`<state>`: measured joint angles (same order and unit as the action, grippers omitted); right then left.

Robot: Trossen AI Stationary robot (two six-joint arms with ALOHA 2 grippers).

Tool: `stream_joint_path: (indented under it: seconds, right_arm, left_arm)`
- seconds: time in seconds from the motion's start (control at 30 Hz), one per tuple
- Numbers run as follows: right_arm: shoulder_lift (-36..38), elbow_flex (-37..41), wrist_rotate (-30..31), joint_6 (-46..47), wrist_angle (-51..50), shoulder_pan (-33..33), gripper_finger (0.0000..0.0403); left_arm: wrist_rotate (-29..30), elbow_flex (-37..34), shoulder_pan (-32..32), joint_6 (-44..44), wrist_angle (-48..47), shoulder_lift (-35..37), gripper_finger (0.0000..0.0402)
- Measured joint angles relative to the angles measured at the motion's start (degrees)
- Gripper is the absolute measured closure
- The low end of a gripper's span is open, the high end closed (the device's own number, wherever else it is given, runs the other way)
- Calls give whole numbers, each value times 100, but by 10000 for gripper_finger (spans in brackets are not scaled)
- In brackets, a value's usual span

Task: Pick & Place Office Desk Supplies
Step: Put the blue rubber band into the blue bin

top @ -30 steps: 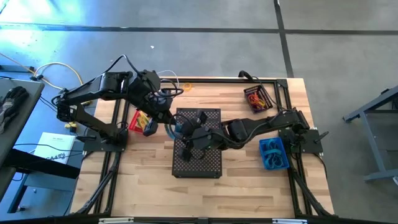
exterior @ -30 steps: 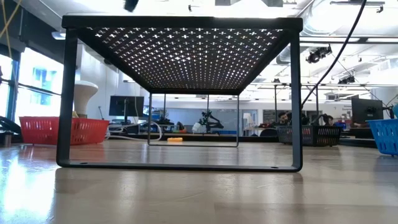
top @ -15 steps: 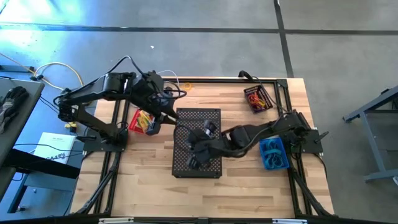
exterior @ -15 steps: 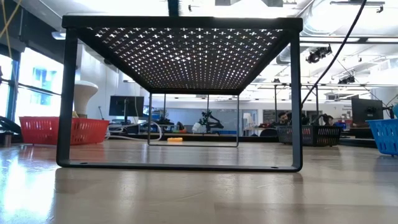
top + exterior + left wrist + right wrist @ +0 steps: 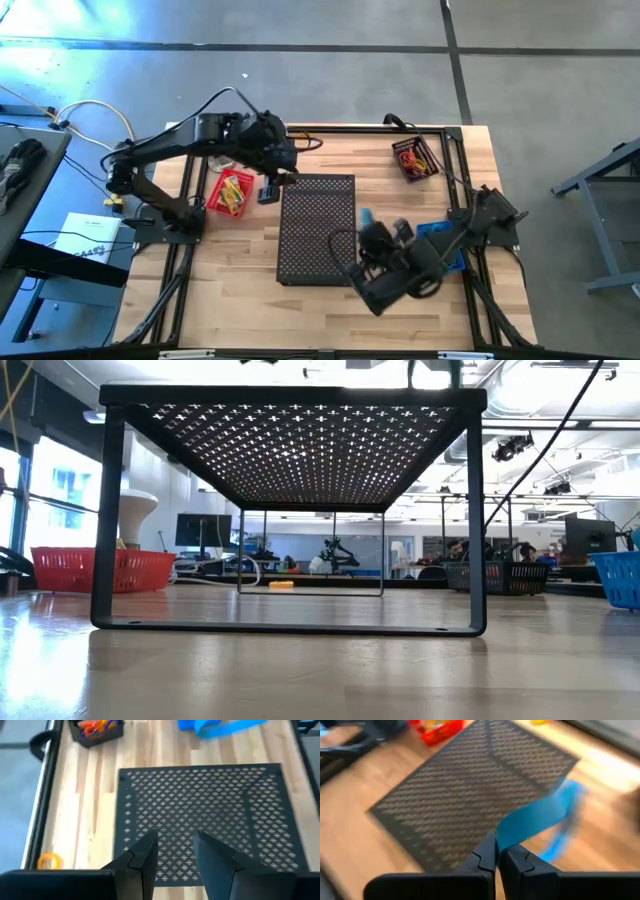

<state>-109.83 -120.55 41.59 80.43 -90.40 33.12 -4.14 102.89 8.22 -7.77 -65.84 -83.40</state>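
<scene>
A black perforated stand [image 5: 318,228] sits on its legs at the table's middle. My right gripper [image 5: 366,222] hovers just off the stand's right edge, shut on a flat blue band [image 5: 535,817]. Beside the red basket [image 5: 230,192], which holds yellow and red pieces, my left gripper [image 5: 174,851] is open and empty above the stand's far left corner. A dark basket [image 5: 415,157] at the far right contains red and orange loops. A blue basket [image 5: 441,247] stands at the right. My right gripper pinches one end of the blue band [image 5: 501,836] between its two fingertips [image 5: 485,854], coming at it on a downward slant. The rest of the band runs out ahead of the fingers, lifted above the stand's edge and the table.
A small yellow-orange item [image 5: 300,140] lies on the wood near the far edge. Black frame rails [image 5: 455,160] run along the table's sides. Bare wood lies between the stand and the near edge. Cables trail off the table's far left.
My right gripper has swung from above the stand's middle toward the table's right and near edges, rolling its wrist as it went. The blue band has travelled with it, away from the left gripper, which stays by the red basket.
</scene>
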Motion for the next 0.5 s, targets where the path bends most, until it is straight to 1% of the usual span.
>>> stream_joint_path:
  seconds: [0.07,0.13,0.2,0.3,0.4,0.5]
  right_arm:
    - [96,161,-33,79,122,104,400]
    - [164,180,-15,402,46,285,400]
    - [258,281,-50,514,51,312,400]
    - [345,548,-315,762,54,375,400]
    - [542,896,-747,1062,47,351,400]
    - [833,1408,-1092,1516,42,354,400]
  left_arm:
    - [0,0,141,0,1,-74,282]
    - [1,0,292,0,-2,-141,282]
    - [-2,0,483,-4,-32,-196,282]
    - [-15,0,770,-141,-57,-272,281]
    - [-53,0,1056,-186,-79,-336,281]
    - [-343,0,1347,-190,-120,-393,281]
